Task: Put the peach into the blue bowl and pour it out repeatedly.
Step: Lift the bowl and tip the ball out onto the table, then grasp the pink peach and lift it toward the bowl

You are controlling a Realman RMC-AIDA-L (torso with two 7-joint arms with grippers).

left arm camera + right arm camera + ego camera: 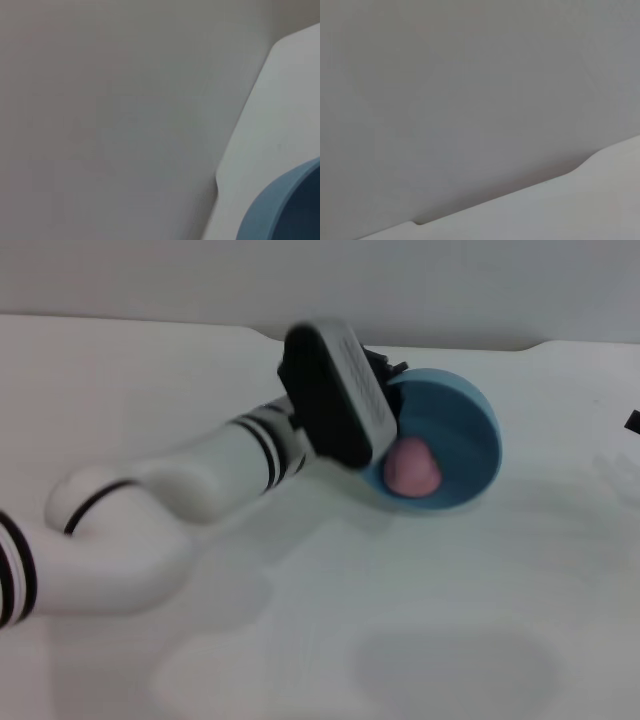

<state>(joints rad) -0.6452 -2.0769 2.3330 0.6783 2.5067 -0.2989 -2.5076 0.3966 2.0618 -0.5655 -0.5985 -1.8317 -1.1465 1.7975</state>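
Peach (412, 468) — inside tilted blue bowl (470, 430) | left gripper (385, 375) at bowl's rim — finger state unclear

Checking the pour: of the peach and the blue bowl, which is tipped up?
The blue bowl, tilted at the left pincer; the pink peach sits inside it.

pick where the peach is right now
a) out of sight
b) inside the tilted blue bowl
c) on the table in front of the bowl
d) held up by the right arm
b: in the head view the peach lies against the lower inside wall of the blue bowl, which is tipped on its side with its opening facing the camera, while the left tool is at its rim.
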